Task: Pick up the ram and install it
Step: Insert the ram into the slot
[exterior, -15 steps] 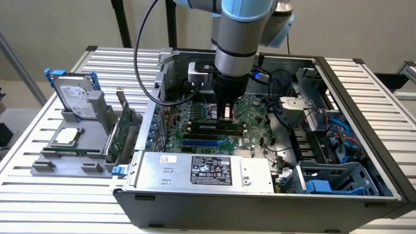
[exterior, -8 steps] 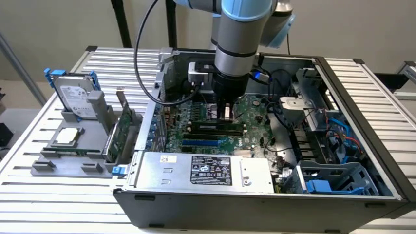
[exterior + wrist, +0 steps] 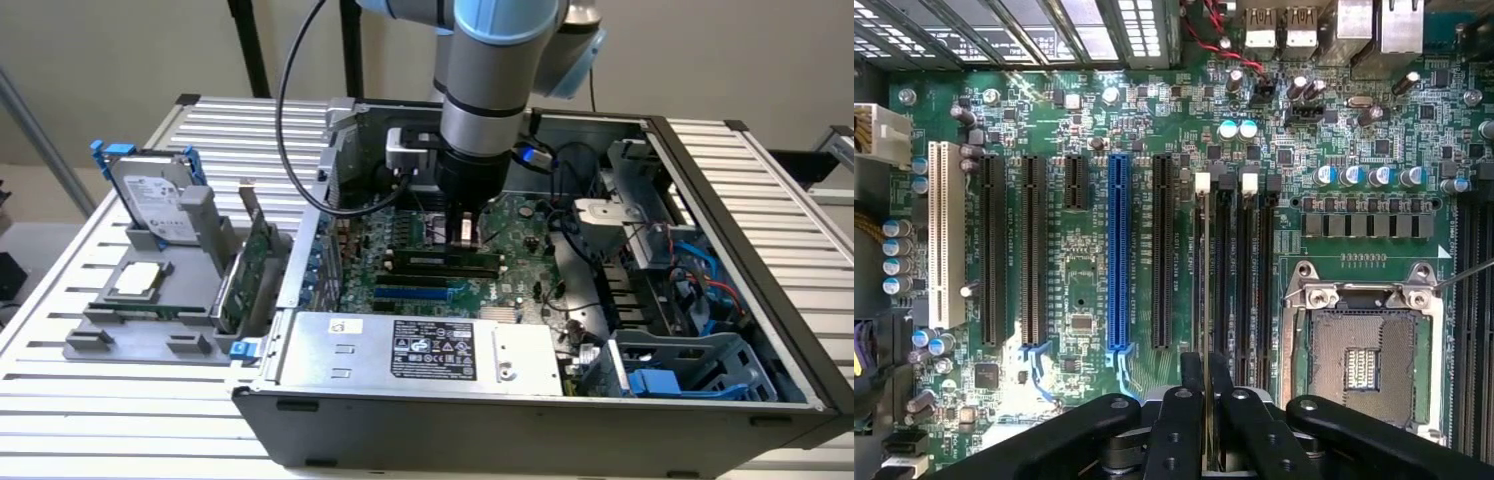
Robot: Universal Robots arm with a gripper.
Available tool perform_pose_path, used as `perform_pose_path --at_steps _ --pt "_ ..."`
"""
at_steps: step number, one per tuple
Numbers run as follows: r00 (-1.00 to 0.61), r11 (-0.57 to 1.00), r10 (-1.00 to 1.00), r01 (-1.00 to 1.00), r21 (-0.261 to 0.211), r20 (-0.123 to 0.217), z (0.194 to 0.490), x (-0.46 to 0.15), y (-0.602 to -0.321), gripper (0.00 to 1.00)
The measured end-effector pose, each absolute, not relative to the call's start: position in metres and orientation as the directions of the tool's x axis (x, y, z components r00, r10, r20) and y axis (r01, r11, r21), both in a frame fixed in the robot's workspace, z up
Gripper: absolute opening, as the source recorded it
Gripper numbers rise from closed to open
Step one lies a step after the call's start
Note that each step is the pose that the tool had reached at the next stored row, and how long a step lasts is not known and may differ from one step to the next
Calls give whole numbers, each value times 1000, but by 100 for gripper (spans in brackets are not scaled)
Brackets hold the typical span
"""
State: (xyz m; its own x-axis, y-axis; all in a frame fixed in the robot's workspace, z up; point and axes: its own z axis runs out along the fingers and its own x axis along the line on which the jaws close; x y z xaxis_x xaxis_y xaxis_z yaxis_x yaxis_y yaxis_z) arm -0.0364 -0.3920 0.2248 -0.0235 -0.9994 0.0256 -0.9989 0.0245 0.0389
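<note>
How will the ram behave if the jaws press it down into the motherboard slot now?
The ram is held edge-on, a thin board, so it is probably stiff along its length but apt to tilt or flex sideways. Likely light. Its chips and edge look fragile, so off-line pressure over the slot could damage it.

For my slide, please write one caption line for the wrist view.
The hand holds the thin green ram stick edge-on above a long black motherboard slot, beside the empty metal processor socket.

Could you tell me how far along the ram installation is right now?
Pickup looks done: the gripper is shut on the ram, seen edge-on in the wrist view. In hand: the arm holds it inside the computer case, lined up along a black memory slot on the motherboard. Left: whether it is seated cannot be told.
</note>
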Motion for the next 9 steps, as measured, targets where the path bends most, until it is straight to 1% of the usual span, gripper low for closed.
perform_pose_path --at_steps 9 --pt "-23 24 -999 -999 39 27 221 -36 -390 0"
